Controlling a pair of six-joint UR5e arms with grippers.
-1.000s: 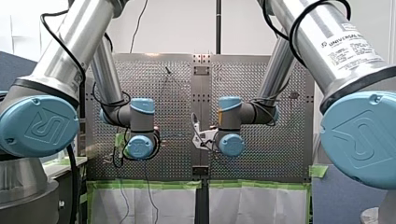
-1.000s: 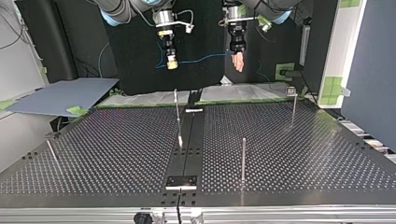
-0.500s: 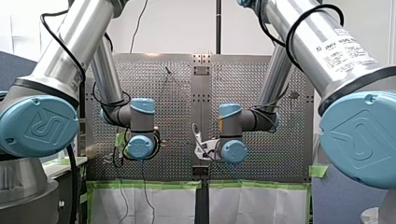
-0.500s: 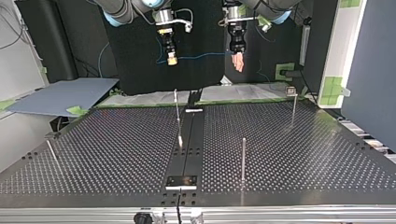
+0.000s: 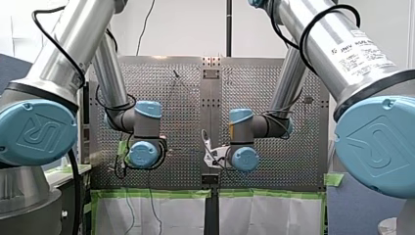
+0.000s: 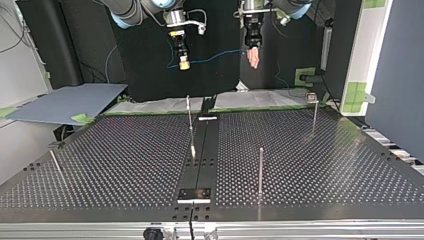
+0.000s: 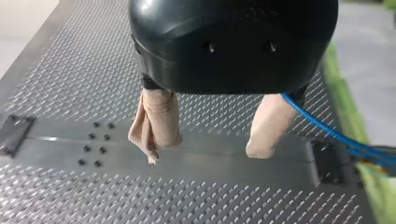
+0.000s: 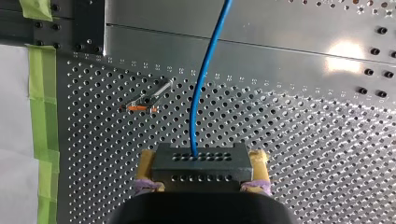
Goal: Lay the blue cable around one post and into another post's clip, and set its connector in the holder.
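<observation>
The surface [image 6: 325,165] is lying under both arms, with its posts standing out toward the top view's camera. My right arm [image 5: 337,54] and my left arm [image 5: 73,44] are both hanging over the edge of the surface nearest their bases.

The right hand [image 6: 183,63] is clamping the connector [image 8: 201,161] between its yellow pads [image 8: 148,158]. The left hand [image 7: 206,149] is standing open, and nothing is sitting between its beige pads [image 7: 156,119]. The cable [image 8: 203,98] is leaving the connector straight ahead of the right hand. It is stretching through the air across to the left hand, where it is passing just outside one pad. I cannot tell whether it is touching that pad.

So the cable's long axis is running from the top view's left to its right, rising a little toward the left hand. Nothing of it is lying on the surface yet. The clip post [image 6: 314,117] and the plain post [image 6: 260,170] are both standing toward the camera from that line, the clip post just left of the top view's centre and the plain post right of it. The right arm is therefore looking the nearer to the clip post and the left arm to the plain post, and the coming move is likely asking both arms to carry the span out to them. A dark plate [image 6: 195,194] is sitting on the centre strip; whether it is the holder I cannot tell.
</observation>
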